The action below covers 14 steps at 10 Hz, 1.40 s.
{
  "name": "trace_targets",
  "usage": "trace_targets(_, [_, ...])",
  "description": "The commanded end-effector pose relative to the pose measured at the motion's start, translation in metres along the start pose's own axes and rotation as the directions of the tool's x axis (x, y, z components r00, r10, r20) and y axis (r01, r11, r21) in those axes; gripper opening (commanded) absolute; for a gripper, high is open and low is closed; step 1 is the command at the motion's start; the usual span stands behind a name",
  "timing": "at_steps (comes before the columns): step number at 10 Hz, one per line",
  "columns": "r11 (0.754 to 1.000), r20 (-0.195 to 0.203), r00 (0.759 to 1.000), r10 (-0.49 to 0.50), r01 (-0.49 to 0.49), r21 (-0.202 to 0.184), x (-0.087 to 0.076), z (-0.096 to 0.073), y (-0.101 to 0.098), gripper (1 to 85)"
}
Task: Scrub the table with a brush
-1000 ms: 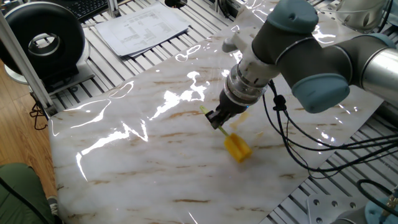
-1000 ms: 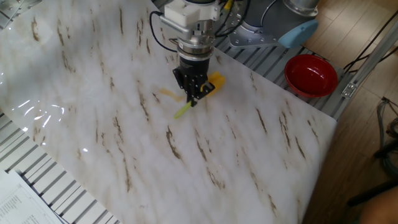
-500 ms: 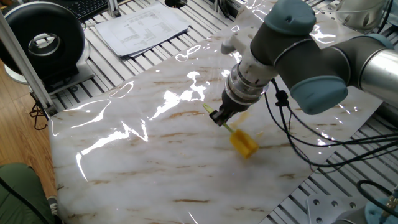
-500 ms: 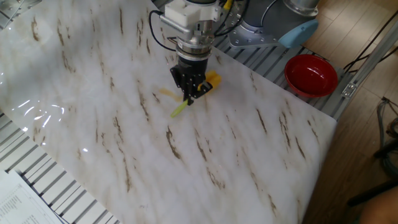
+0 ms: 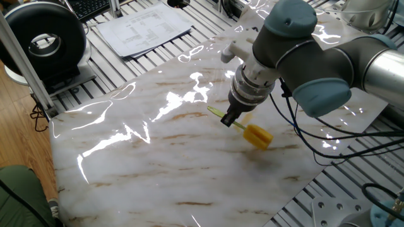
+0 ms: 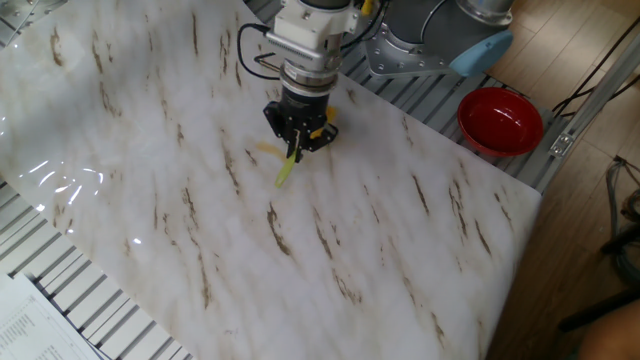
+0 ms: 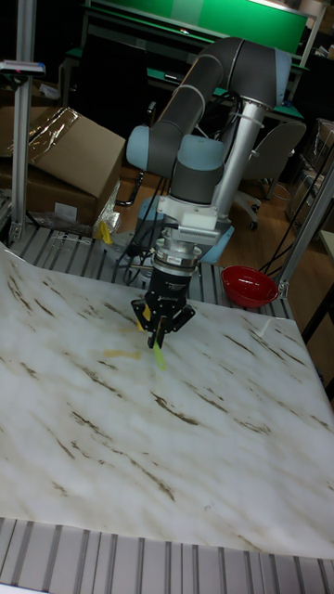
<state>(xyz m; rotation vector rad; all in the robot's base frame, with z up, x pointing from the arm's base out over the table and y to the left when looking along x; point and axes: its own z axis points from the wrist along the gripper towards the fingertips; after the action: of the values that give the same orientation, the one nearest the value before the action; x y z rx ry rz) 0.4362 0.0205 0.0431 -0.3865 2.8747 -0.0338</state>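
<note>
The brush (image 5: 258, 135) is held low over the table (image 5: 126, 157), its yellow head over the marble and its thin pale handle (image 5: 218, 113) sticking out past the fingers. My gripper (image 5: 230, 120) is shut on the handle near its middle. In the other fixed view the gripper (image 6: 293, 140) hides most of the head, and the handle (image 6: 285, 171) points down toward the slab (image 6: 150, 120). The tall fixed view shows the gripper (image 7: 160, 332) pointing straight down, with the handle tip (image 7: 160, 356) below it. A pale orange stain (image 6: 265, 150) lies just beside the gripper.
A red bowl (image 6: 500, 120) stands off the slab's edge by the arm's base. Printed papers (image 5: 142, 28) and a black round device (image 5: 44, 44) rest on the grey slatted frame beyond the far corner. Black cables (image 5: 297, 135) hang from the wrist over the slab.
The gripper has swung the brush across the slab: the yellow head moved right and away in one fixed view, and the gripper shifted slightly left in the other. The grip stayed shut.
</note>
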Motion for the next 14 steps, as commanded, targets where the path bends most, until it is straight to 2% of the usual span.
trace_targets(1, [0.997,0.005,0.998,-0.067,0.067,0.025,-0.002,-0.001,-0.008,1.0])
trace_targets(2, [0.997,0.01,0.997,-0.072,0.072,0.028,-0.003,-0.001,-0.008,1.0])
trace_targets(3, [0.999,0.009,1.0,-0.01,0.01,-0.032,-0.002,-0.001,0.007,1.0])
trace_targets(5, [0.986,-0.016,0.989,0.149,-0.15,-0.072,0.001,-0.002,0.018,1.0])
trace_targets(6, [0.973,-0.024,0.976,0.216,-0.217,-0.076,0.001,-0.002,0.019,1.0])
trace_targets(7, [0.965,-0.016,0.967,0.254,-0.255,-0.057,0.0,-0.002,0.014,1.0])
trace_targets(8, [0.958,-0.011,0.959,0.285,-0.285,-0.02,0.001,-0.001,0.005,1.0])
trace_targets(9, [0.949,-0.004,0.949,0.316,-0.316,-0.01,0.0,-0.001,0.002,1.0])
trace_targets(10, [0.95,0.016,0.95,0.312,-0.311,-0.027,-0.007,-0.001,0.004,1.0])
trace_targets(11, [0.955,0.013,0.955,0.295,-0.294,-0.048,-0.007,-0.001,0.01,1.0])
trace_targets(12, [0.964,0.011,0.964,0.265,-0.265,-0.017,-0.004,-0.001,0.001,1.0])
trace_targets(13, [0.973,0.014,0.972,0.232,-0.232,-0.011,-0.005,-0.002,-0.01,1.0])
trace_targets(14, [0.985,0.024,0.985,0.171,-0.171,0.015,-0.004,-0.002,-0.032,1.0])
